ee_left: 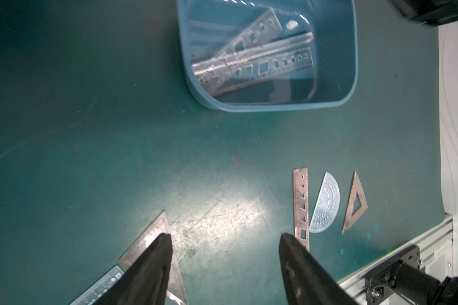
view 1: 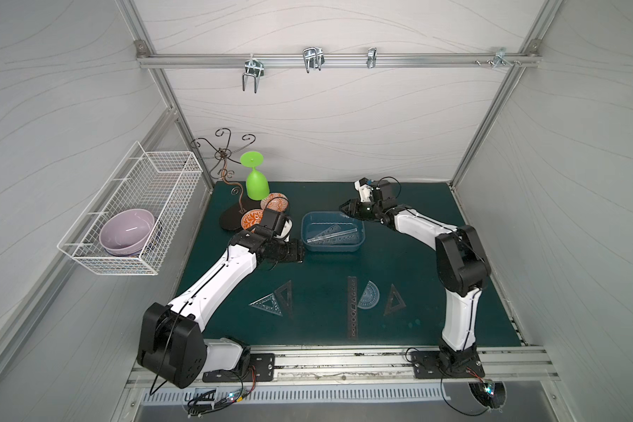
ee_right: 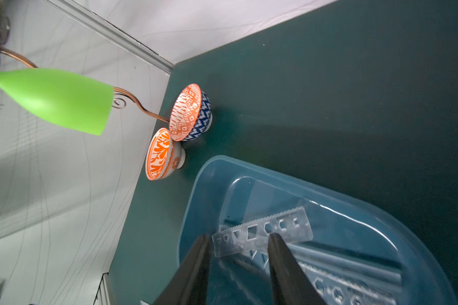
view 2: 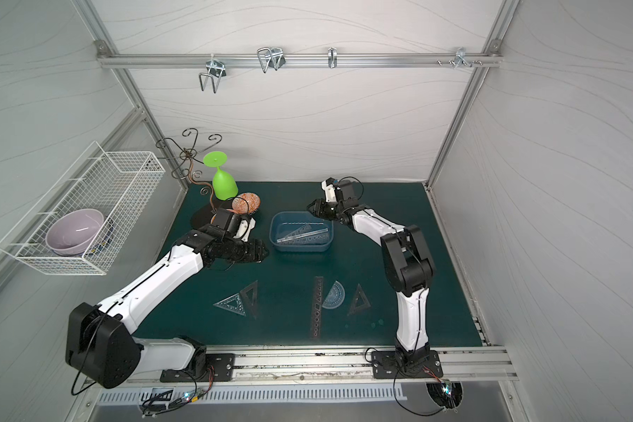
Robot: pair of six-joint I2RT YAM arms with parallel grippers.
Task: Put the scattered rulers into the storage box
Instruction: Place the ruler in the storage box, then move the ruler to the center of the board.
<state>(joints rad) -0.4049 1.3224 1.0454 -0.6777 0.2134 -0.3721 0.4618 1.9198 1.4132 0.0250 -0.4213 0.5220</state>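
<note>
Lying in the glossy blue tub (view 1: 331,248) — clear perforated strips (view 1: 335,237).

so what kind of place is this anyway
Probably a lab robot cell, not a home: aluminium frame with white panels, two arms bolted to a front rail, and a green work mat.

Two white-and-black robot arms. The left arm (view 1: 220,274) stretches forward and inward, sharply bent at the elbow. Ahead of its wrist, the left gripper (ee_left: 225,236) lies about level, its jaws wide apart. The right arm (view 1: 457,314) rises, folds sharply and reaches inward behind its jaws. The right gripper (ee_right: 239,237) tilts downward, its two dark fingers (ee_right: 196,266) partly spread.
</note>
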